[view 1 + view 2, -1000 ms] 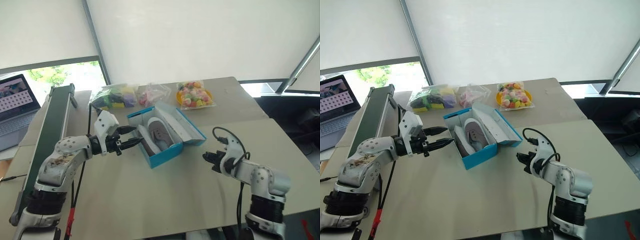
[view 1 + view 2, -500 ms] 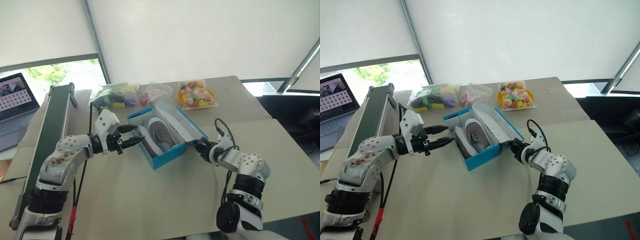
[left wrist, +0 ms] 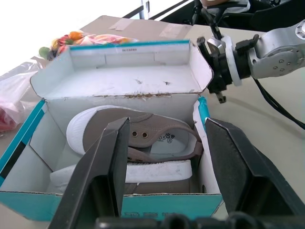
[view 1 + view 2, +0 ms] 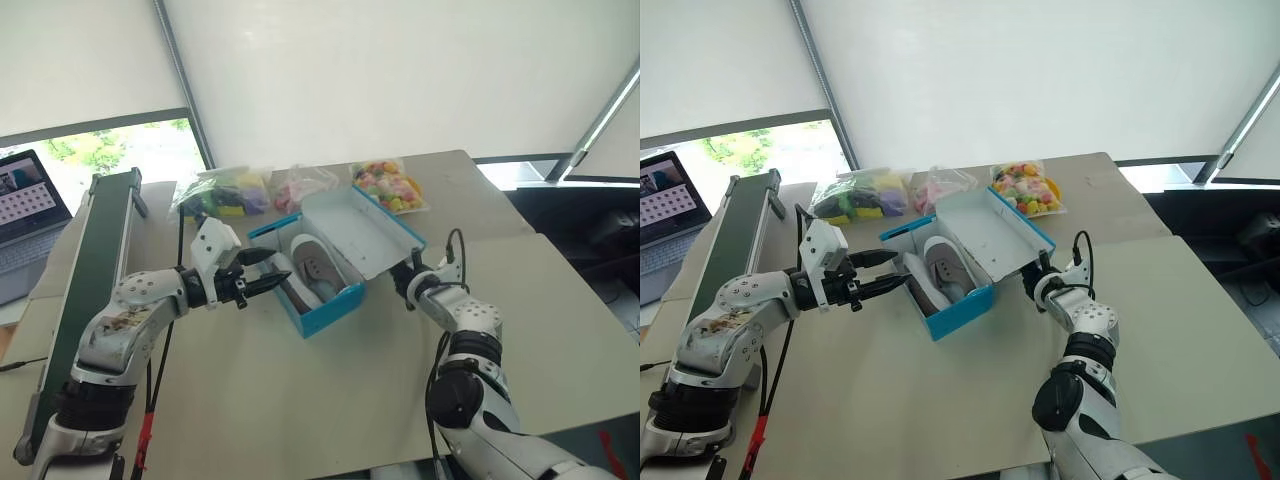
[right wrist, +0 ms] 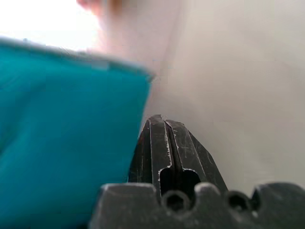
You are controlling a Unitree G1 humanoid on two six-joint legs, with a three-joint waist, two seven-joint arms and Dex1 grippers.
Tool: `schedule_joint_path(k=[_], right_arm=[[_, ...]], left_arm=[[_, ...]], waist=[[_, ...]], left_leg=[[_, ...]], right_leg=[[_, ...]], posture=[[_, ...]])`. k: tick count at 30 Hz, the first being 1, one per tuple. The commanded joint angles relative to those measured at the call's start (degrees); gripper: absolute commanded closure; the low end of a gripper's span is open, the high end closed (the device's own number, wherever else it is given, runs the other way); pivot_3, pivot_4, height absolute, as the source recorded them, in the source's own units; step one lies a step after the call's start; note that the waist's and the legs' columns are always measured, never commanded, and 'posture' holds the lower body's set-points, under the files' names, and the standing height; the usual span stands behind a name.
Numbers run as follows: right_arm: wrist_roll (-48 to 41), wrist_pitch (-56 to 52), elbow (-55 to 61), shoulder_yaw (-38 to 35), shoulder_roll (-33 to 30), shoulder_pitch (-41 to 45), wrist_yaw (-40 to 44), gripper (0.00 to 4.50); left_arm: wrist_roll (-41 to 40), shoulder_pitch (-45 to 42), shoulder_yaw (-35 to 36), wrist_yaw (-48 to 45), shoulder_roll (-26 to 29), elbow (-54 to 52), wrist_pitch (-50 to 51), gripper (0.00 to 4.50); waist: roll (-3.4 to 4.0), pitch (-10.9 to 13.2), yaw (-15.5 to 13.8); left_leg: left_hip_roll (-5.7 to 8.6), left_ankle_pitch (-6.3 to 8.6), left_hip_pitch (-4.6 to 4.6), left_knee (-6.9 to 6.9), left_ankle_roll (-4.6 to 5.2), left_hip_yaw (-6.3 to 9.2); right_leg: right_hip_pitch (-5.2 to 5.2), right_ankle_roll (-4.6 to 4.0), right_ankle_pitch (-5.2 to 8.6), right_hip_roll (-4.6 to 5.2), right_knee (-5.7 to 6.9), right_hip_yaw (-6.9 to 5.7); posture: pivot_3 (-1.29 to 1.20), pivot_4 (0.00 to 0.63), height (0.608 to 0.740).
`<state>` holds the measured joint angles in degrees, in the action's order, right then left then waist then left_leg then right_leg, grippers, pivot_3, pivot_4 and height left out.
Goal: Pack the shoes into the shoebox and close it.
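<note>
- Shoebox (image 4: 322, 305) sits mid-table, open side up; this is my reference for everything below.
- Both sneakers (image 3: 143, 138) already lie inside the shoebox, one on its side nearest the front wall, the other sole-down behind it. Packing looks done; closing is what remains.
- Hinged lid (image 4: 362, 232) stands raised off the far-right edge of the shoebox, white inner face toward the shoes, roughly halfway to upright.
- Right gripper (image 4: 408, 283) is just outside the shoebox's right end, beneath the lid's free edge. Its fingers are pressed fully together and carry nothing; it works as a blunt pusher. From the right wrist view it is against or just beside the turquoise card; I cannot confirm contact, the near surface is blurred.
- Left gripper (image 4: 262, 279) is at the shoebox's left end, fingers about half spread, empty, tips pointing in at the box wall. It looks placed to brace.
- Judgement on the step: sweep the lid up and over toward the left end, pushing on the outer blue face near the free edge, not near the hinge.
- Keep the left gripper as a stop so the light box does not slide.
- Risk: the side tuck flaps (image 3: 202, 71) may catch on the upper shoe; ease down slowly.
- Bags of colourful items (image 4: 385, 186) lie behind the shoebox, close by.
</note>
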<state>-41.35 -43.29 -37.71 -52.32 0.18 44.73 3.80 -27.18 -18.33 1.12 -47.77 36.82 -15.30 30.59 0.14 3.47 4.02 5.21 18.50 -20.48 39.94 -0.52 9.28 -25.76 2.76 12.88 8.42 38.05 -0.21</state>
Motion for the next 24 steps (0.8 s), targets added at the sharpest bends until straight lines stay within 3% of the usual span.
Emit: schedule_joint_path(k=[1, 8, 14, 18, 24], right_arm=[[-7.67, 2.09, 2.7, 0.92, 0.86, 2.19, 8.38, 4.46], [-13.4, -5.25, 15.89, 13.0, 1.8, -1.16, 20.61, 4.46], [-9.27, -8.24, 27.72, 30.07, -2.13, -5.06, 28.98, 4.46], [3.4, -4.36, 32.92, 49.11, -10.28, -6.03, 35.15, 4.46], [17.19, 5.72, 25.99, 61.57, -11.62, -0.12, 35.64, 4.46]], left_arm=[[-0.5, -0.38, 1.03, 0.21, 0.23, -2.15, -0.08, 1.85], [-0.72, 0.01, 1.01, 0.87, -0.02, -3.67, 0.77, 1.85], [-1.0, 0.47, 1.49, 1.82, 0.0, -4.99, 1.5, 1.85], [-1.24, 1.26, 2.14, 2.65, 0.08, -6.16, 2.12, 1.85], [-1.63, 2.43, 3.02, 3.79, -0.02, -7.65, 2.77, 1.85]], waist=[[0.0, 0.0, 0.11], [0.03, -0.02, 0.07], [0.07, -0.04, -0.01], [0.07, -0.04, -0.05], [0.03, -0.04, 0.08]], left_leg=[[0.0, 0.01, -0.01, 0.0, 0.01, 0.03], [-0.02, 0.04, -0.21, -0.02, 0.06, 0.23], [0.02, 0.04, -0.23, -0.04, 0.06, 0.34], [0.08, 0.04, -0.19, -0.05, 0.06, 0.34], [0.01, 0.0, -0.12, -0.06, 0.0, 0.26]], right_leg=[[-0.03, 0.0, 0.0, 0.0, 0.01, 0.02], [-0.38, 0.01, -0.01, 0.0, 0.14, 0.41], [-0.43, 0.04, -0.03, -0.02, 0.22, 0.51], [-0.42, 0.05, -0.03, -0.01, 0.17, 0.48], [-0.4, 0.06, -0.04, 0.0, -0.02, 0.29]], posture=[[0.0, 0.15, 0.646], [0.0, 0.15, 0.646], [0.0, 0.15, 0.646], [0.0, 0.15, 0.646], [0.0, 0.15, 0.646]])
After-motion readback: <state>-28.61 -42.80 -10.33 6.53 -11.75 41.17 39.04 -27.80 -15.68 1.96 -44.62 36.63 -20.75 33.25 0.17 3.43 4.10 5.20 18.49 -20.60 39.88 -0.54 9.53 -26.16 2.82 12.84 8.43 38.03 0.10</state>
